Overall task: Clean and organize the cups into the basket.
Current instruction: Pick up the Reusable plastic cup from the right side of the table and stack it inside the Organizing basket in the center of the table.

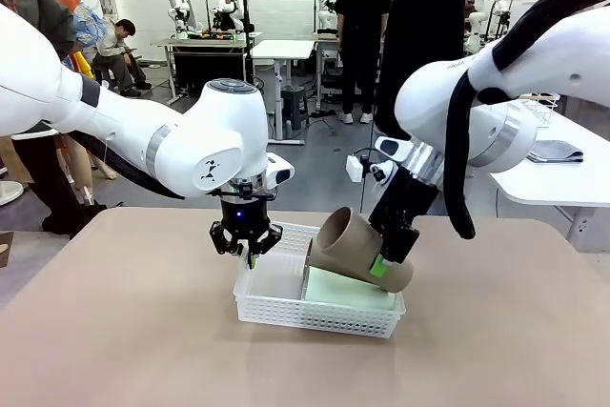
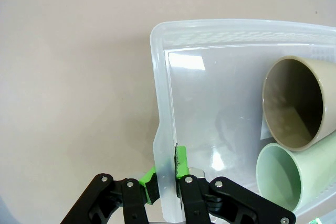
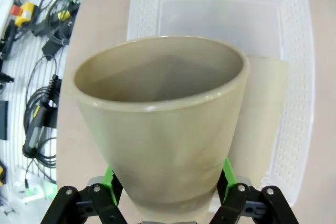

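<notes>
Inside, mint cup (image 2: 286, 174), pinched basket (image 2: 163, 129) rim

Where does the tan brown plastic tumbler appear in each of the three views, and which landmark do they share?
Front view: tan brown plastic tumbler, right of centre, tilted over the basket.
Left wrist view: right edge, mouth facing the camera.
Right wrist view: centre, between the right gripper's pads.
Shared landmark: white mesh plastic basket.

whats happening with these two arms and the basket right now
The left pincer is shut on the left rim of the white basket, holding it on the table. The right pincer grips the tan cup near its base, tilted over the basket, above the mint green cup already lying inside.
</notes>
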